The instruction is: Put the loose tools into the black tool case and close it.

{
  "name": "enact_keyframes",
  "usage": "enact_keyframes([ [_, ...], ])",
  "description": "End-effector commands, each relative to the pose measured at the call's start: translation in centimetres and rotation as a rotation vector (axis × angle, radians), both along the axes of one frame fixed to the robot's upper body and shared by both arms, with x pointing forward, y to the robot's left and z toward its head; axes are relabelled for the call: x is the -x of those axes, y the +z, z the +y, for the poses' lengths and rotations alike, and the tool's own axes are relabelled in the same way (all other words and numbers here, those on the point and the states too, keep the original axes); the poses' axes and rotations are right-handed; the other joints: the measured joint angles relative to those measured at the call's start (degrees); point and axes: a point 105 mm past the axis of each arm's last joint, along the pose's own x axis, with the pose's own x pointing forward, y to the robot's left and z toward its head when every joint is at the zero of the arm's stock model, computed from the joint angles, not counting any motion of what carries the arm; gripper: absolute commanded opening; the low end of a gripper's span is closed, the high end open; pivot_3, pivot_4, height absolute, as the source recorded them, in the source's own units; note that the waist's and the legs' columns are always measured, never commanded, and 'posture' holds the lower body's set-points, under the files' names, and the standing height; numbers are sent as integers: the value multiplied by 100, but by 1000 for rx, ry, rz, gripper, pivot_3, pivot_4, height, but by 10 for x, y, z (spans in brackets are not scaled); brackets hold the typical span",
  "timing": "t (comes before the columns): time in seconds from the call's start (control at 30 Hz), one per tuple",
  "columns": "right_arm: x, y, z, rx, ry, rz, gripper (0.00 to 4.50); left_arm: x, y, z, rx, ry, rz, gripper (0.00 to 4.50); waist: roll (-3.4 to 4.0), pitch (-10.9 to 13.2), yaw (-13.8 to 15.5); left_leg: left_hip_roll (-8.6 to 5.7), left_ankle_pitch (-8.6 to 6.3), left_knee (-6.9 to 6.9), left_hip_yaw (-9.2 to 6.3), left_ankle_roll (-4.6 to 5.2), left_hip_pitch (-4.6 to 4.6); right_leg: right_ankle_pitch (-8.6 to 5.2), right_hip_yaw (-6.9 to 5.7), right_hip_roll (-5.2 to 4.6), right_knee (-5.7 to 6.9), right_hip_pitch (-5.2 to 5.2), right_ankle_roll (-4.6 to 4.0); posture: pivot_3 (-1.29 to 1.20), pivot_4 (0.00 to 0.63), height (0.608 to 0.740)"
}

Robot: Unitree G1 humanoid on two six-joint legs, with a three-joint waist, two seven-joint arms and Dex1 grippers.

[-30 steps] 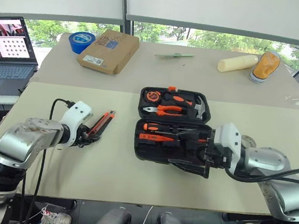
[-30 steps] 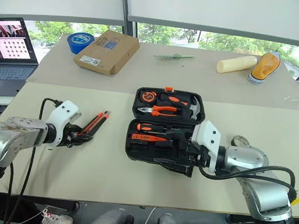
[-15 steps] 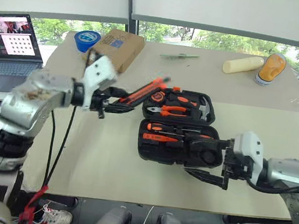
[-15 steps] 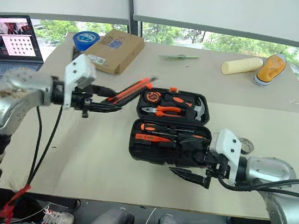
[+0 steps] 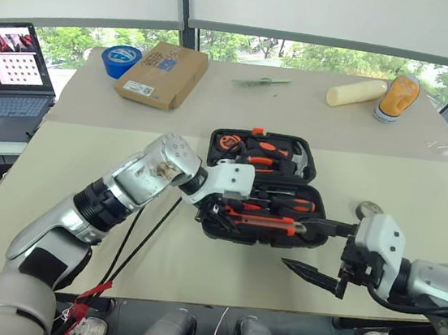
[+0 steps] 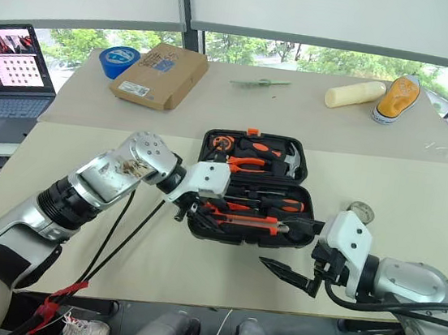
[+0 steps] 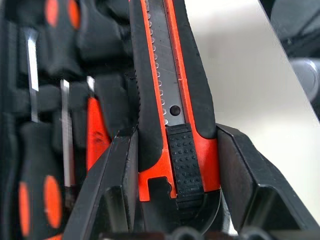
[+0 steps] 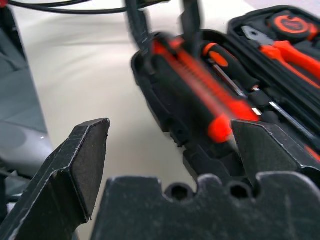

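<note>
Black plastic case: the black plastic clamshell tool case [image 5: 258, 188] lies open near the middle of the beige table [image 5: 85, 167], its lid half toward the windows and its tray half toward the robot.
Lid half: orange-handled pliers [image 5: 263, 149], a hammer head and a small orange-and-black tape measure [image 5: 229, 143] sit in its moulded slots.
Tray half: black-and-orange-handled screwdrivers [image 5: 285, 203] lie in slots along the tray.
Left gripper: the left gripper [image 7: 170, 175] is clamped on the black-and-orange utility knife [image 7: 170, 95], one black finger on each side of the knife's butt end.
Knife position: in the left eye view the knife [image 5: 262, 220] lies lengthwise over the near edge of the tray; whether it touches the tray cannot be told.
Right gripper: the right gripper [image 5: 321, 251] hangs just beside the tray's near right corner with its two black fingers spread wide and nothing between them.
Small grey tape roll: the roll [image 5: 368, 209] lies on the table to the right of the case, apart from it.
Far table: a blue tape roll [image 5: 122, 61], a brown cardboard box [image 5: 162, 74], a cream cylinder [image 5: 356, 93] and an orange bottle [image 5: 398, 98].
Left edge: an open laptop [image 5: 10, 80].
</note>
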Motion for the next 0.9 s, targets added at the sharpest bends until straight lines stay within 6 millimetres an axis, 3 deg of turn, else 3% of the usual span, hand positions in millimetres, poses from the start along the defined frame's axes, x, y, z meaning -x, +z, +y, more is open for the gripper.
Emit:
enact_keyframes([
  [0.03,1,9,0,12,-14,-75,4500,5,-2,-4,-22,-2,-4,1783,0,0,0,0,0,1,0,0,-1,0,0,0,0,0,0,0,150,735],
  [0.3,-2,10,-12,37,-36,-75,4500,-17,-12,7,-93,80,-96,1783,0,0,11,0,1,3,0,0,3,0,-1,1,-1,5,0,0,150,735],
  [0.53,-5,10,-10,27,-32,-79,4500,-24,-15,-4,-98,142,-82,1783,0,0,33,0,0,3,0,1,9,0,-2,1,1,9,1,0,150,735],
  [0.7,-5,10,-7,19,-29,-83,4500,-12,-12,-12,-96,124,-17,1783,0,0,55,-2,-2,10,0,7,7,-1,-3,1,1,12,2,0,150,735],
  [0.9,-6,9,-6,13,-38,-89,4500,-8,-19,-6,-145,110,-14,1783,0,0,45,-2,0,8,0,3,7,-1,-1,2,3,8,2,0,150,735],
])
